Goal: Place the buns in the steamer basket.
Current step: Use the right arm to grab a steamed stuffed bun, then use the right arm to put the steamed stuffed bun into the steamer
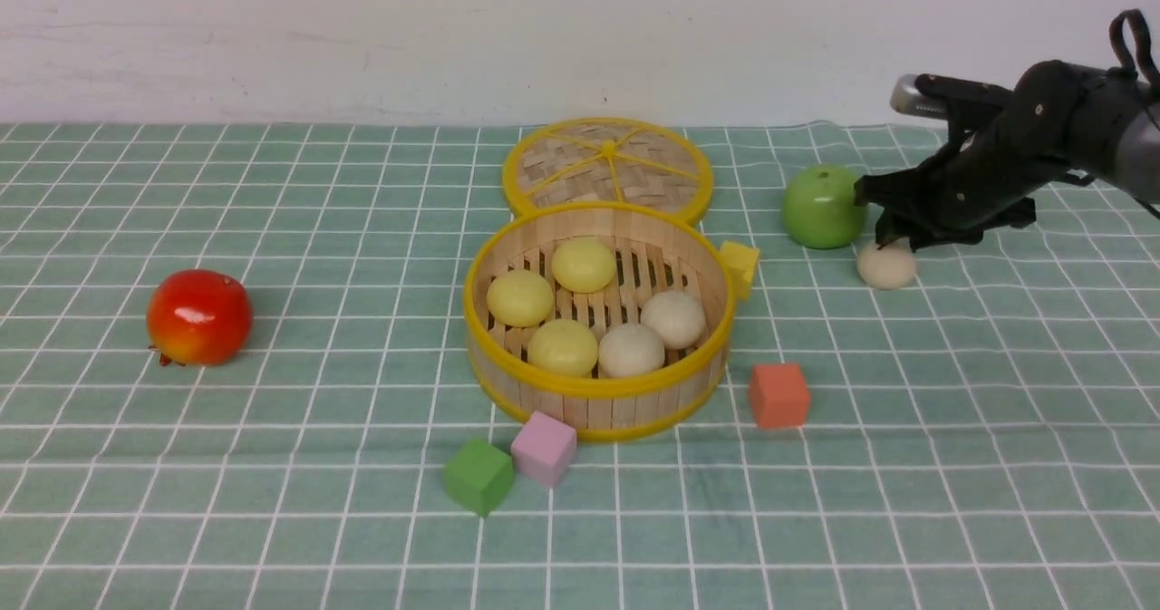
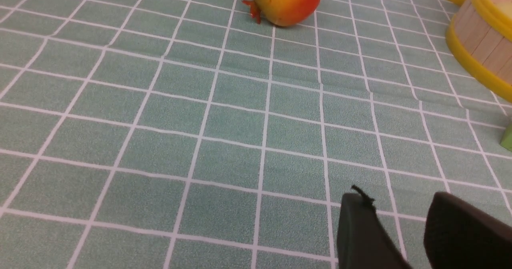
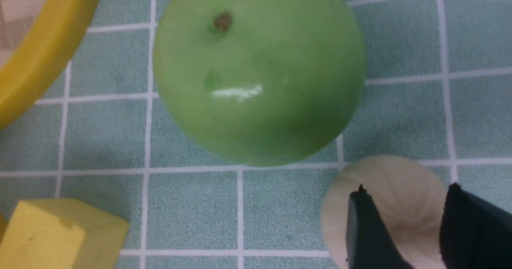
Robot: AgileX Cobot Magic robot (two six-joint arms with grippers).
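Observation:
The steamer basket (image 1: 594, 389) stands mid-table and holds three pale yellow buns (image 1: 519, 297) and two beige-white buns (image 1: 632, 349). One more beige-white bun (image 1: 886, 266) lies on the cloth to the right, just in front of the green apple (image 1: 823, 207). My right gripper (image 1: 886, 242) reaches down onto it. In the right wrist view the bun (image 3: 400, 181) sits pinched between the dark fingers (image 3: 368, 229) of that gripper (image 3: 406, 193). My left gripper (image 2: 400, 205) hovers over bare cloth, open and empty, and does not appear in the front view.
The woven lid (image 1: 607, 166) lies behind the basket. A red fruit (image 1: 199, 316) sits far left. A yellow cube (image 1: 740, 266) touches the basket's right side; an orange cube (image 1: 778, 395), a pink cube (image 1: 543, 448) and a green cube (image 1: 478, 476) lie in front.

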